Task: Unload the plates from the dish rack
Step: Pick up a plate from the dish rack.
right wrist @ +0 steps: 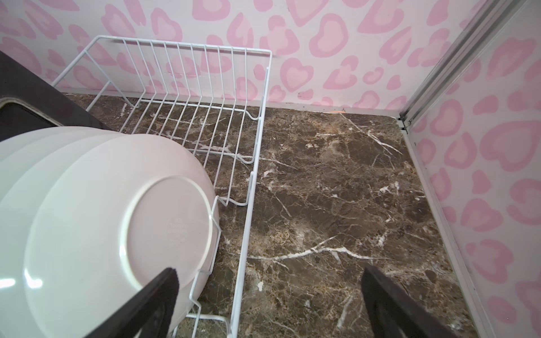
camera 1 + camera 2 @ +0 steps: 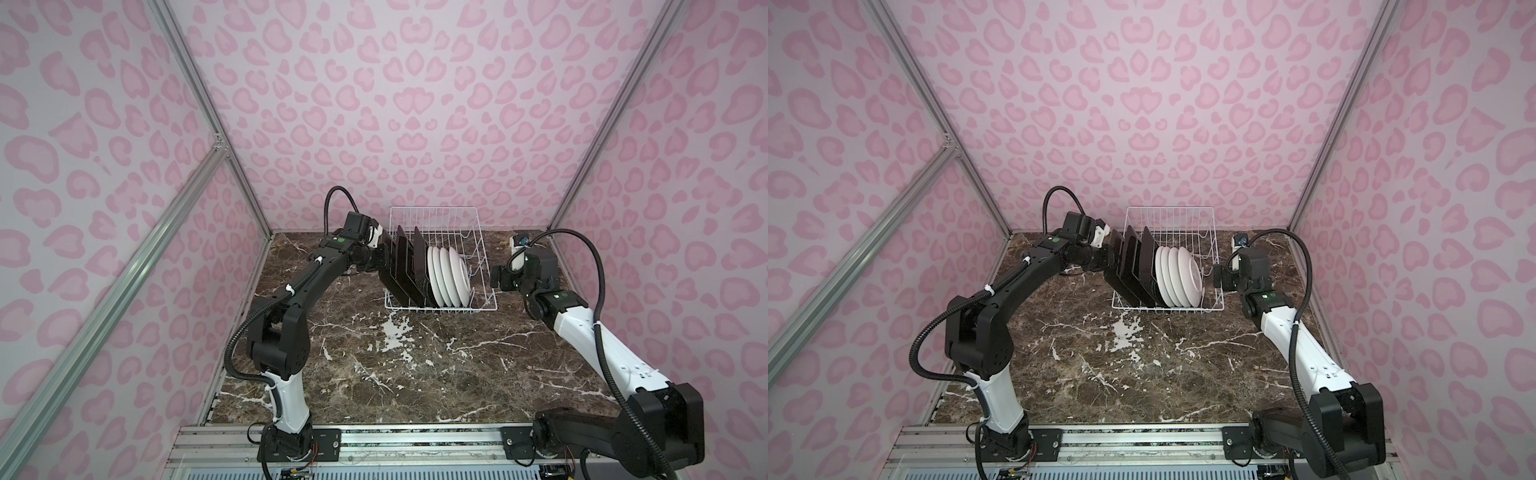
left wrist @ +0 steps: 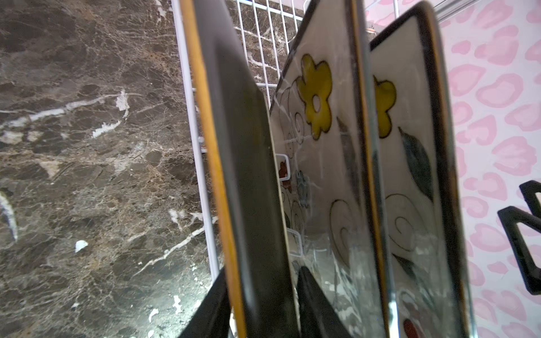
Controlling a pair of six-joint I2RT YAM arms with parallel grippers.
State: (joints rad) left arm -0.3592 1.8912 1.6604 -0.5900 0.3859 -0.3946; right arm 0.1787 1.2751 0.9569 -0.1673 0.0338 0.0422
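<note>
The white wire dish rack [image 2: 440, 308] [image 2: 1167, 308] stands at the back of the marble table. Three square plates [image 2: 401, 266] stand on edge in its left part, flowered faces toward the left arm, and several round white plates [image 2: 451, 274] lean just to their right. My left gripper [image 3: 263, 270] [image 2: 384, 259] is closing on the outermost square plate [image 3: 246, 175], one finger by its dark back and one by its flowered face. My right gripper [image 1: 269, 270] [image 2: 496, 278] hangs open at the rack's right side, holding nothing, one finger by the last round plate [image 1: 117, 219].
The rack's right end holds no dishes. Bare marble table [image 2: 415, 374] stretches in front of the rack and to its right [image 1: 336, 190]. Pink patterned walls and aluminium posts [image 1: 439, 73] close in the back and both sides.
</note>
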